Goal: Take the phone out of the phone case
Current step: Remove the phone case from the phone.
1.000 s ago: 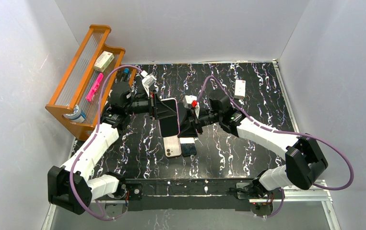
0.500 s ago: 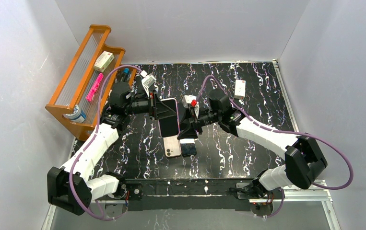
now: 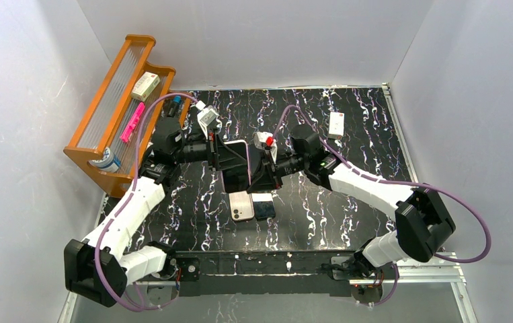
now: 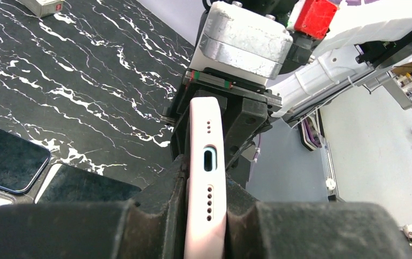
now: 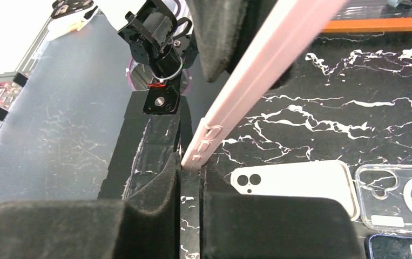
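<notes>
Over the marbled tabletop [image 3: 307, 215], the left pincer [image 3: 225, 159] and right pincer [image 3: 261, 173] clamp a pink-cased phone [image 3: 238, 165] from either side, above a pale phone [image 3: 241, 206] and a dark phone [image 3: 264, 208] lying flat.

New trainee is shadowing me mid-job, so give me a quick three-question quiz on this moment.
1. True or false: the left hand is shut on the pink-cased phone.
2. Which hand meets the phone's corner by the side buttons? A left, B right hand, C neither.
3. What opening shows on the phone edge clamped in the left hand?
Key: 1 true; 2 B; 3 charging port.
</notes>
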`<state>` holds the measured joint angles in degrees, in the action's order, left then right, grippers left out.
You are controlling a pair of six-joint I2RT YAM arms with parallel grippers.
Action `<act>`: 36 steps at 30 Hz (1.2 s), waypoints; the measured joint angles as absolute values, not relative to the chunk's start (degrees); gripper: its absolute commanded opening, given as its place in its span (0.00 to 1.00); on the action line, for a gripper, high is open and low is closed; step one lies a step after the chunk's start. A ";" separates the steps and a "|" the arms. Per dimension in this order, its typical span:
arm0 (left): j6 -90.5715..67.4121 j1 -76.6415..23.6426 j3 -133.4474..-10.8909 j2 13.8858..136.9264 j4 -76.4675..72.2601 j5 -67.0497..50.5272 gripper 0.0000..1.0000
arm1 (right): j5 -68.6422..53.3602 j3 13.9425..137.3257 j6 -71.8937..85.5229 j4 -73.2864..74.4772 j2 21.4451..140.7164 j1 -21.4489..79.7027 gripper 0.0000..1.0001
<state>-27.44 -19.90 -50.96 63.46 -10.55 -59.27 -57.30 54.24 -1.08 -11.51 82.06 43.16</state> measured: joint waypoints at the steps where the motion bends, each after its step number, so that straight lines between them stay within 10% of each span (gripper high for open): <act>1: -27.46 -19.90 -50.94 63.42 -10.55 -59.33 0.00 | -57.43 54.24 -1.37 -11.31 82.13 43.16 0.01; 36: -35.57 -21.17 -49.71 64.79 -13.06 -55.37 0.00 | -46.13 61.52 -30.72 4.75 84.03 45.08 0.01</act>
